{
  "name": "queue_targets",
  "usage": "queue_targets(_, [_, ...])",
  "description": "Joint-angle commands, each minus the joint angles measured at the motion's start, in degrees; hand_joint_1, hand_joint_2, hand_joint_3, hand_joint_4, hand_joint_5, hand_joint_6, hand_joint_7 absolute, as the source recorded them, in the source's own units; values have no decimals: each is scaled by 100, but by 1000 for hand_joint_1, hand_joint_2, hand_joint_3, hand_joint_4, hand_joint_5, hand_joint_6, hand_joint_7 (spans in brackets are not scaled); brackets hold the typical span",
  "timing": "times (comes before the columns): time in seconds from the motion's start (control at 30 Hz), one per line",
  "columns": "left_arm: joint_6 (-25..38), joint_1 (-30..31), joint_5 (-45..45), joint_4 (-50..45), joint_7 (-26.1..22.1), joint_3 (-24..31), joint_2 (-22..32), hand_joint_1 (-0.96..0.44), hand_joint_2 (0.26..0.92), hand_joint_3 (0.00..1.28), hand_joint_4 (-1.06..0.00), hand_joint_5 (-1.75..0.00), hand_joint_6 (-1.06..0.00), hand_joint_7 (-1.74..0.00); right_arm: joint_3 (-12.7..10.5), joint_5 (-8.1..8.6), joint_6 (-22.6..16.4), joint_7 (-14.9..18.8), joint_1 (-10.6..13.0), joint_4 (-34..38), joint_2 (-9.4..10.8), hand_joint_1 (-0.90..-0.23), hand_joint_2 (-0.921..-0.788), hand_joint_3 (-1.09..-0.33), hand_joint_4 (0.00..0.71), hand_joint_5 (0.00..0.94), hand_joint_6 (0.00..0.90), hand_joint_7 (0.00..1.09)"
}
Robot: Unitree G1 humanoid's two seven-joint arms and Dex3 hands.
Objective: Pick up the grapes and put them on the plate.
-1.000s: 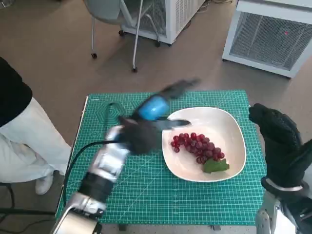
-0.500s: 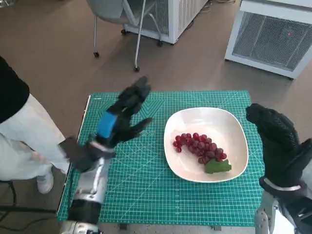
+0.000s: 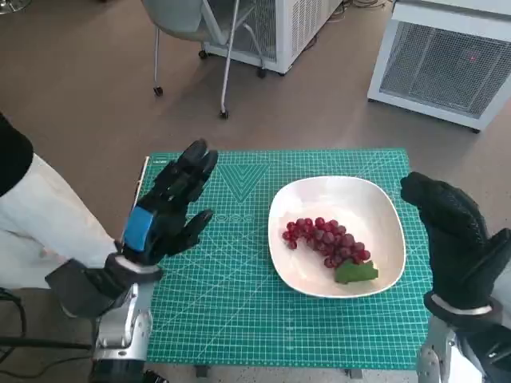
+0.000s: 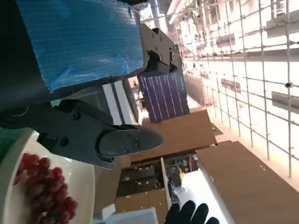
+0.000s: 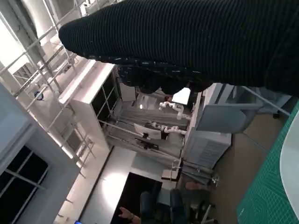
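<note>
Left hand (image 3: 168, 214): drawn back since half a second ago toward the bench's left edge, now well apart from the plate; fingers (image 3: 192, 166) spread, holding nothing. Right hand (image 3: 451, 231): unchanged at the right edge, just beside the plate, fingers loosely apart, empty. Plate (image 3: 374, 206): white, right half of bench (image 3: 239, 319); contains grapes (image 3: 323, 241), red, with a green leaf.

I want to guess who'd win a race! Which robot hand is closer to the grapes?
Right, narrowly. The right hand hangs just past the plate's edge, beside the grapes. The left hand is raised over the green mat, farther off on the other side.
</note>
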Motion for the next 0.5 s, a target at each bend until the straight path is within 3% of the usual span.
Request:
queue_targets(0.03, [197, 248, -251, -364, -49, 46, -36, -531, 921, 446, -212, 0, -297, -4, 16, -18, 96, -13, 131, 20, 1, -478, -921, -536, 637, 0, 378, 545])
queue_targets(0.5, [422, 439, -392, -633, -14, 77, -82, -437, 921, 396, -180, 0, -228, 0, 37, -25, 122, -10, 137, 3, -7, -474, -921, -539, 636, 0, 373, 552])
